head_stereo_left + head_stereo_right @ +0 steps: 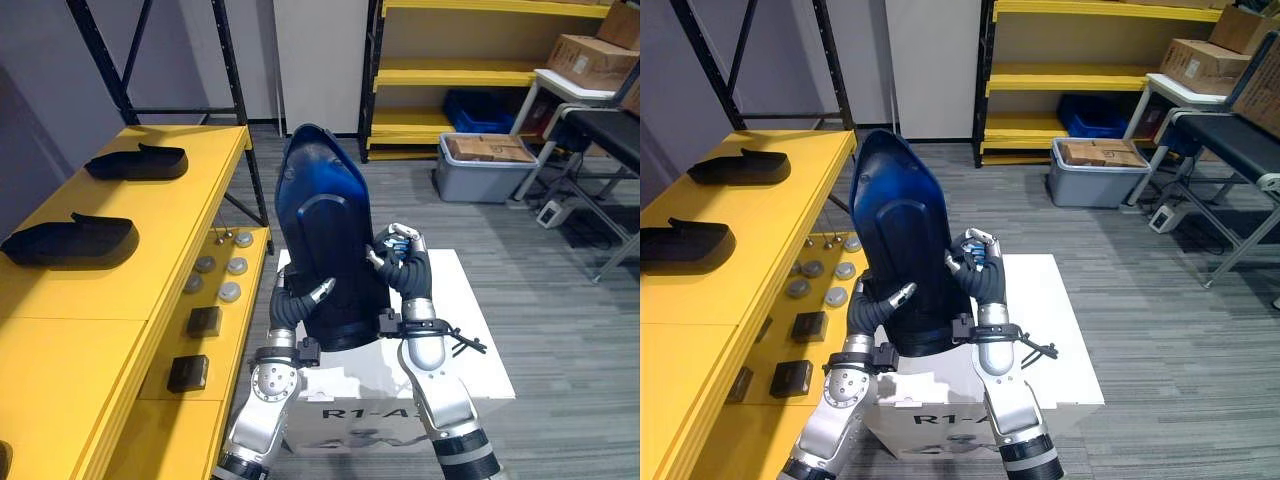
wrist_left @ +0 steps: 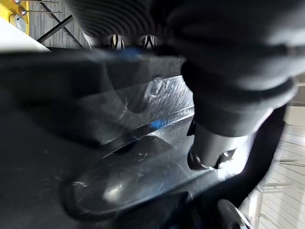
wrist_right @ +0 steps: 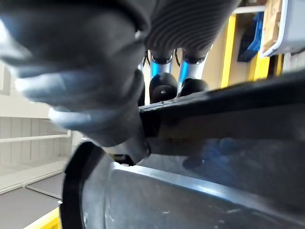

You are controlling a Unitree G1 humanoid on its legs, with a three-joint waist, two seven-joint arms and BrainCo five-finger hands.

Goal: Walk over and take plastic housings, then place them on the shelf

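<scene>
Roughly halfway is the judgement from the left eye view: a large dark-blue plastic housing [image 1: 325, 230] is held upright above a white surface [image 1: 470, 330]. It is clamped between the left robot hand [image 1: 318, 292] and the right robot hand [image 1: 397, 252], and it is not yet set on the yellow shelf [image 1: 150, 250] at the robot's left. Two others are already laid there, a far black housing [image 1: 138, 162] and a near black housing [image 1: 70, 242], well apart. Farther off, a grey tote [image 1: 470, 182] is seen with a cardboard box [image 1: 488, 148] in it, and a blue bin [image 1: 478, 108] whose contents cannot be made out.

In the right eye view, round discs [image 1: 836, 296] and black blocks [image 1: 808, 326] are shown loose on the shelf's lower tier, in no container.

In the left wrist view, the housing's glossy wall is seen close under curled fingers, so a grasp is judged.

In the right wrist view, dark fingertips [image 3: 164, 88] are hooked over the housing's rim, and the rim is judged pinched.
</scene>
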